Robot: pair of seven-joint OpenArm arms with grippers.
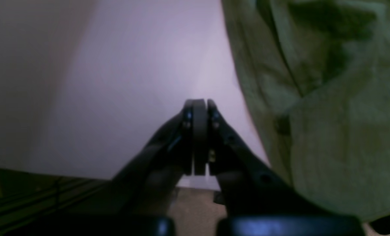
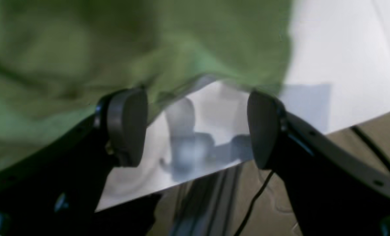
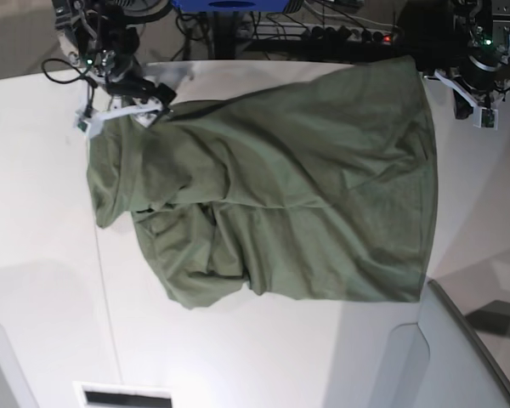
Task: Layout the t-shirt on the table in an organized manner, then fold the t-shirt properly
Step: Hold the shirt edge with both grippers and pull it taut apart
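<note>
Olive t-shirt [image 3: 280, 187] spread on white table [image 3: 34, 255], rumpled and bunched at one end, smoother at the other. Left gripper [image 1: 199, 137] clenched, empty. Right gripper [image 2: 195, 127] released beside the hem.

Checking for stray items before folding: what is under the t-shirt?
Around the t-shirt only the bare white table shows, and the cloth lies rumpled on it. Anything beneath the bunched folds at the sleeve end is covered and cannot be seen.
</note>
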